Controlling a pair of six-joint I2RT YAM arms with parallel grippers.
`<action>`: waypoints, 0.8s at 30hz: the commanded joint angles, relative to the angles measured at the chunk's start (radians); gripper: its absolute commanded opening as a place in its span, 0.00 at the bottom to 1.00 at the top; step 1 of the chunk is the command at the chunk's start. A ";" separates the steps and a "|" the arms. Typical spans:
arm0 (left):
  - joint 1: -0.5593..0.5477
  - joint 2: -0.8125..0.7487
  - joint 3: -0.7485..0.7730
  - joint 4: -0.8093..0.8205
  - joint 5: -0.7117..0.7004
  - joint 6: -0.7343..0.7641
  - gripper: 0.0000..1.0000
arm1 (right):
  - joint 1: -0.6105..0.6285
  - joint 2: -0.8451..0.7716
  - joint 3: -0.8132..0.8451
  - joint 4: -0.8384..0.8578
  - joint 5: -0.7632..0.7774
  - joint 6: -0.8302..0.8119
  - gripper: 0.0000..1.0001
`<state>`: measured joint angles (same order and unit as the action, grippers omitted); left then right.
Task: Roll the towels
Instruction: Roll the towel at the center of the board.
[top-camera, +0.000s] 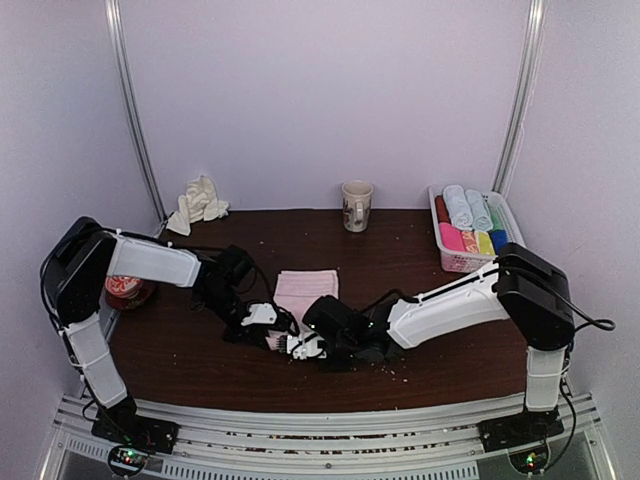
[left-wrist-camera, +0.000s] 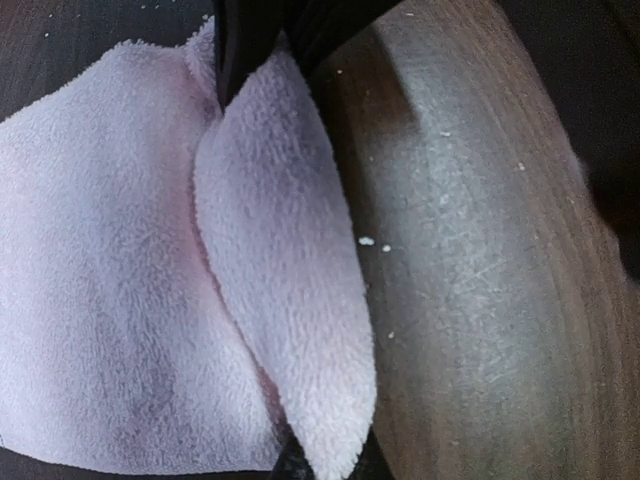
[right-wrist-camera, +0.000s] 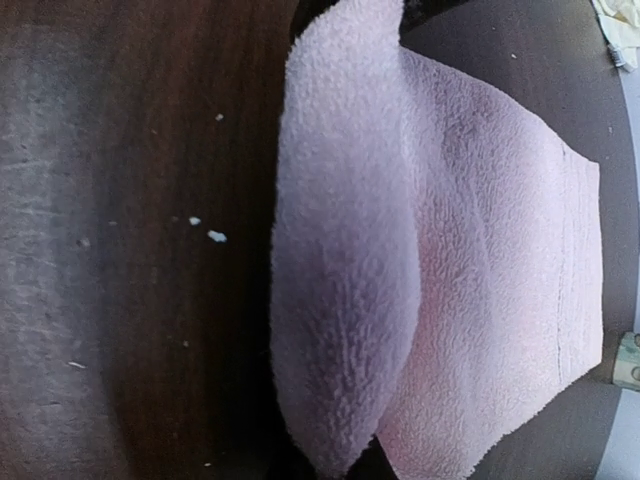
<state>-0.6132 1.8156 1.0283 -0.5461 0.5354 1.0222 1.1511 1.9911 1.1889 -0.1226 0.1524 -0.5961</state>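
Note:
The pale pink towel (top-camera: 307, 288) lies on the dark table (top-camera: 430, 340) at the middle, between the two arms. Its near edge is lifted into a raised fold (left-wrist-camera: 290, 300). My left gripper (top-camera: 272, 330) is shut on one end of that fold, its dark fingertips (left-wrist-camera: 290, 462) just showing under the cloth. At the fold's other end (right-wrist-camera: 345, 300) my right gripper (top-camera: 300, 345) is also shut on the cloth. The rest of the pink towel (right-wrist-camera: 500, 300) lies flat behind the fold. The cream-white towel (top-camera: 197, 203) sits crumpled at the back left by the wall.
A patterned mug (top-camera: 356, 205) stands at the back middle. A white basket (top-camera: 452, 262) of rolled coloured towels sits at the back right. A red round container (top-camera: 128, 290) is at the left edge under my left arm. Crumbs dot the tabletop.

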 joint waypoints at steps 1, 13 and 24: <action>0.007 -0.066 -0.049 -0.026 0.005 0.012 0.04 | -0.008 -0.020 0.061 -0.223 -0.219 0.096 0.00; 0.006 -0.183 -0.171 0.040 -0.014 -0.028 0.50 | -0.055 0.045 0.205 -0.467 -0.523 0.183 0.00; 0.013 -0.457 -0.358 0.361 -0.075 -0.120 0.81 | -0.123 0.097 0.195 -0.474 -0.641 0.282 0.00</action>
<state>-0.6075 1.4475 0.7330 -0.3687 0.4782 0.9390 1.0538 2.0357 1.3891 -0.5339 -0.4351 -0.3771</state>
